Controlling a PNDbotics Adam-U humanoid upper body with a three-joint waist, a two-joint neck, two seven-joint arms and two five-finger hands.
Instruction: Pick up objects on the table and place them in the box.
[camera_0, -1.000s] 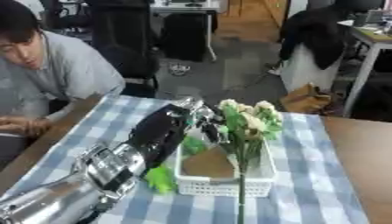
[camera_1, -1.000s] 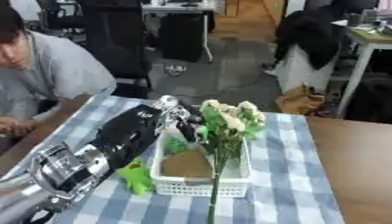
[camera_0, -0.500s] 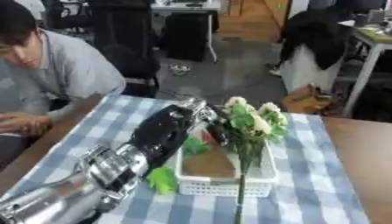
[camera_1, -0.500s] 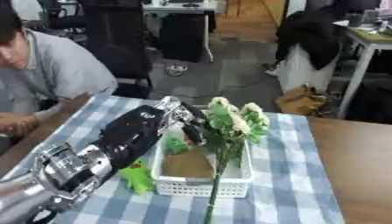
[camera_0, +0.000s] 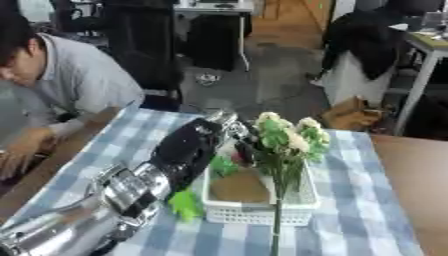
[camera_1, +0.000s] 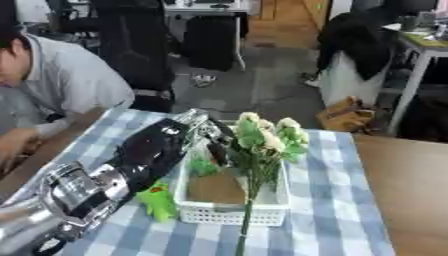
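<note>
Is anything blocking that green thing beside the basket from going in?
Partly. The left hand and its arm reach above the green object, and the flower bunch lies across the white basket. The basket's near left corner has a brown thing in it.

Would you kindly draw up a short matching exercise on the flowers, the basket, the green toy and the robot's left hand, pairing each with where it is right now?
Things:
1. bunch of flowers
2. white basket
3. green toy
4. left hand

Places or states:
A. on the checked cloth, against the basket's left side
B. over the basket's far left corner, by the flower stems
C. on the checked cloth, with a brown thing inside
D. blooms above the basket, stem running down past its front edge

Pairs: 1-D, 2-C, 3-A, 4-B
</note>
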